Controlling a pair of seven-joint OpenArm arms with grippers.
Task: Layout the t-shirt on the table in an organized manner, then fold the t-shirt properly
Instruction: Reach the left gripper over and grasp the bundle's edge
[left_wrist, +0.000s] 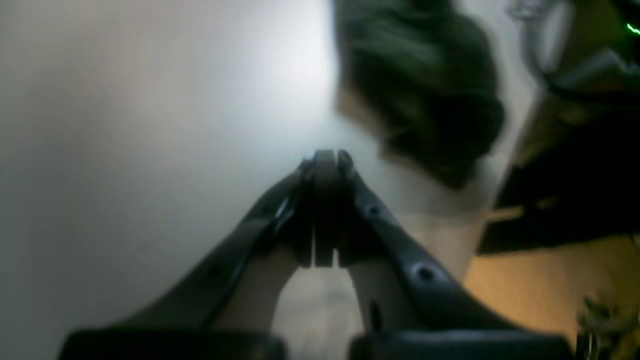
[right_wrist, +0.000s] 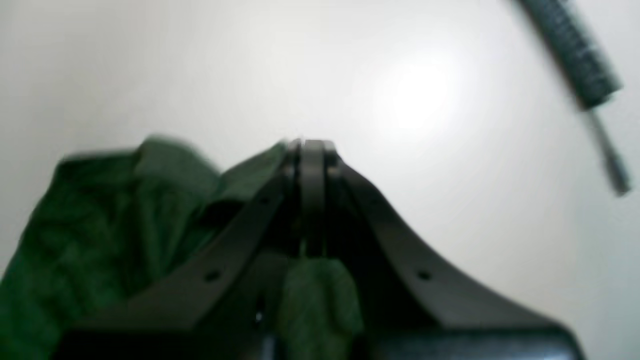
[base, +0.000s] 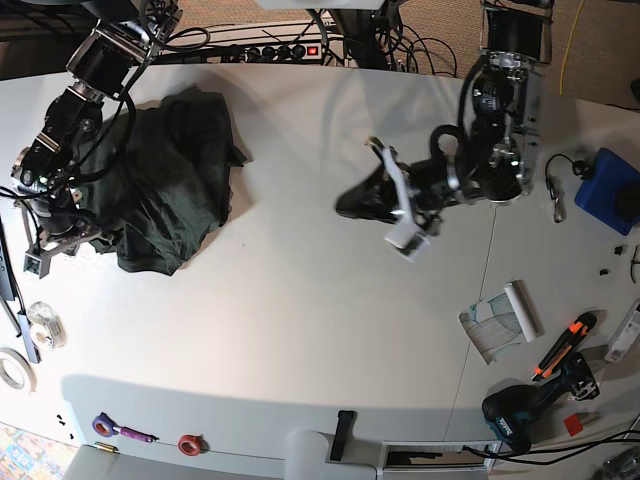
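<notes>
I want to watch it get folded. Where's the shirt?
The shirt lies crumpled on the table at the left of the base view, right by the right gripper.

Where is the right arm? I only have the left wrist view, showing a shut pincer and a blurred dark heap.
Observer: The right arm hangs over the crumpled green t-shirt near the table's edge, on the base view's left.
Operator: Is its pincer open?
Observer: No, the right pincer is shut; green cloth shows beneath it, but a grip I cannot confirm.
Operator: Is the shirt laid out?
Observer: Not yet; it lies bunched, and the left pincer is well apart from it.
</notes>
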